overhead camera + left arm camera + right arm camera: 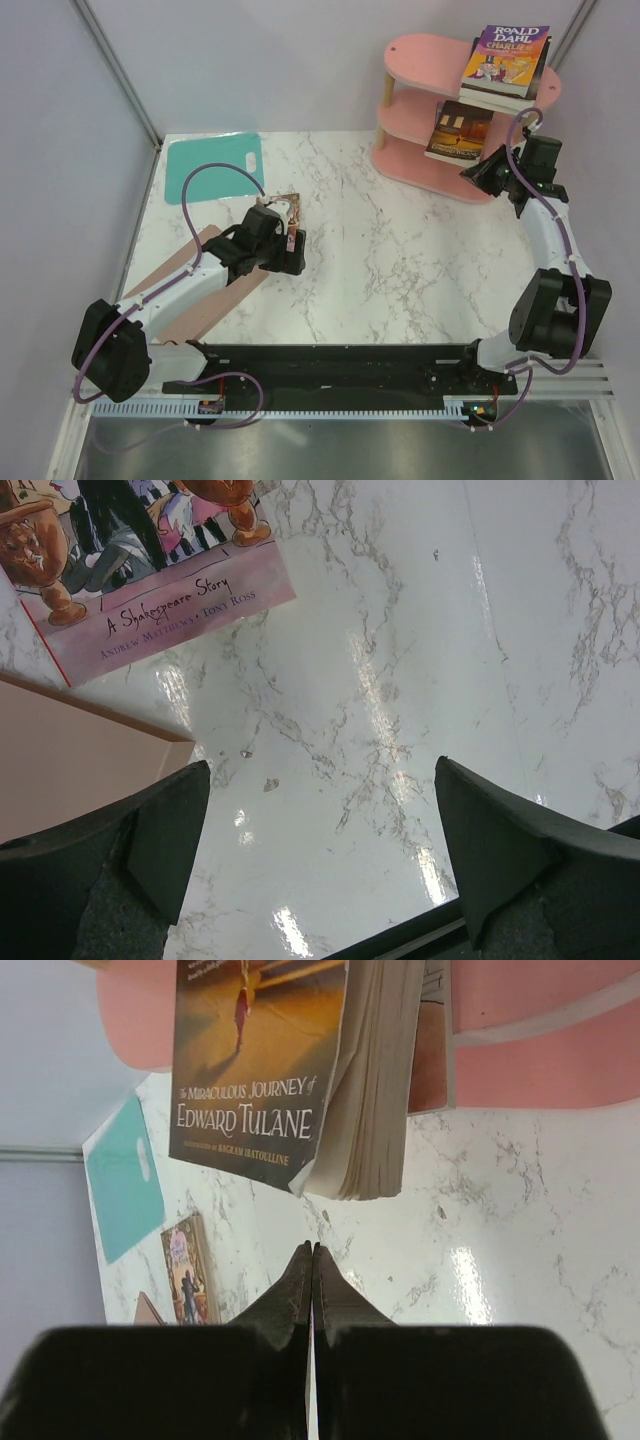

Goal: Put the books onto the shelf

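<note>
The right tool [312,1252] was clenched on nothing, its two fingers pressed flat together, and it hung apart from the Edward Tulane paperback [262,1060], which sat just ahead of and above its tips. That book lay on the middle board of the pink shelf [420,52], with its page edges and near corner jutting past the board's rim toward the tool. One tier higher, on the top board, lay the Roald Dahl paperback [505,58], cover up. The left tool [320,825] was released, its fingers spread wide over bare marble tabletop [400,260] with nothing between them. Ahead of it and off to its left, the pink Shakespeare Story paperback [150,575] lay flat on the tabletop, clear of both fingers. The corner of a brown cardboard sheet [70,750] reached in beside the left finger. Farther ahead of that tool, beyond the paperback, a teal mat [210,165] lay at the tabletop's far corner.
</note>
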